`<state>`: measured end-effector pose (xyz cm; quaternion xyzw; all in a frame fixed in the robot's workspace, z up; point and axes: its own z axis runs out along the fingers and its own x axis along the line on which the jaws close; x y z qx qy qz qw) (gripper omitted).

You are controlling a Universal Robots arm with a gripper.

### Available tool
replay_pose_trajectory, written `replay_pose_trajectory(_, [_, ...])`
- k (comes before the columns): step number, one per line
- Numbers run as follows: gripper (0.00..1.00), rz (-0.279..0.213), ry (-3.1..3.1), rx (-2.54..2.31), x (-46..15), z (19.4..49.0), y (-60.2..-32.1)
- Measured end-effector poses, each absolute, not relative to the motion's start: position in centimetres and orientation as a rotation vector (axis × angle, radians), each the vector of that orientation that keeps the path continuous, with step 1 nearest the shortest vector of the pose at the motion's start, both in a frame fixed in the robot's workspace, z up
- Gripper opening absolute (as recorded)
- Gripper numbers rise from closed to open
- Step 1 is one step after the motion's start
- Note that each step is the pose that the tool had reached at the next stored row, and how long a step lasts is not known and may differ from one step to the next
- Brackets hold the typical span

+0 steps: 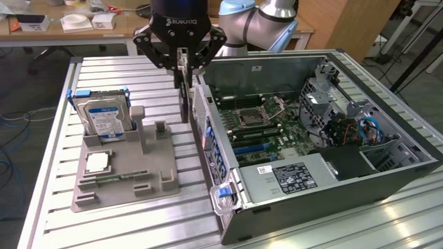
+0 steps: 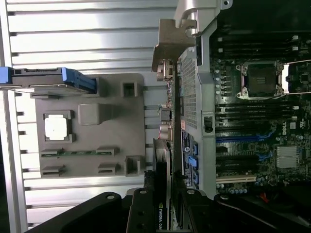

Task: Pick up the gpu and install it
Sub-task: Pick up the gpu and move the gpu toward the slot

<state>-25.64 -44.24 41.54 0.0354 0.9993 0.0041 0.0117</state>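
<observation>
- Slotted aluminium table (image 1: 49, 207) carries the whole setup; behind it I see a wooden desk (image 1: 83, 33) with small white boxes on it.
- At the exterior view's left, a grey fixture tray (image 1: 124, 194) lies flat on the table. A hard drive (image 1: 104, 119) with a blue-white label stands upright in the tray's far slot. A CPU chip (image 1: 97, 162) lies flat in a pocket nearer the camera, and a thin green memory stick (image 1: 114, 178) lies just in front of it.
- In the middle, my gripper (image 1: 184, 67) hangs from above with its black fingers (image 2: 141, 208) clamped on the gpu (image 1: 184, 101).
- I see the card edge-on, hanging vertically in the gap between the tray and the case's perforated rear panel (image 1: 202, 111). It is outside the case. I cannot tell whether its lower end touches the table.
- From the wrist view, the card's grey metal bracket (image 2: 170, 43) is at the end away from the fingers, just beside the rear panel.
- At the exterior view's right, the open computer case (image 1: 387, 181) lies on its side. Its motherboard (image 1: 277, 129) faces up, showing a CPU socket (image 1: 249, 118) and blue expansion slots (image 1: 252, 148). The labelled power supply (image 1: 291, 176) sits nearest the camera.
</observation>
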Motion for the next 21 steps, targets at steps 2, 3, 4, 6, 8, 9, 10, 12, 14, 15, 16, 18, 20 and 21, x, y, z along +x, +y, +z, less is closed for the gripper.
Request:
replay_pose_trajectory(2, [0.26,0.013,3.116,0.110,-25.20,41.54,-44.24])
replay_pose_trajectory(3, [0.26,0.013,3.116,0.110,-25.01,41.54,-44.24])
replay_pose_trajectory(4, [0.26,0.013,3.116,0.110,-24.85,41.54,-44.24])
replay_pose_trajectory(6, [0.26,0.013,3.116,0.110,-24.75,41.54,-44.24])
replay_pose_trajectory(8, [0.26,0.013,3.116,0.110,-24.75,41.54,-44.24])
replay_pose_trajectory(9, [0.26,0.013,3.116,0.110,-24.75,41.54,-44.24])
replay_pose_trajectory(10, [0.26,0.013,3.116,0.110,-24.75,41.54,-44.24])
replay_pose_trajectory(12, [0.26,0.013,3.116,0.110,-24.74,41.54,-44.24])
replay_pose_trajectory(14, [0.26,0.013,3.116,0.110,-24.74,41.64,-44.24])
replay_pose_trajectory(15, [0.26,0.012,3.116,0.110,-24.74,41.77,-44.24])
replay_pose_trajectory(16, [0.26,0.013,3.116,0.110,-24.74,41.93,-44.24])
replay_pose_trajectory(18, [0.26,0.013,3.116,0.110,-24.75,42.18,-44.24])
replay_pose_trajectory(20, [0.26,0.013,3.116,0.110,-24.75,42.18,-44.24])
replay_pose_trajectory(21, [0.26,0.013,3.116,0.110,-24.75,42.18,-44.24])
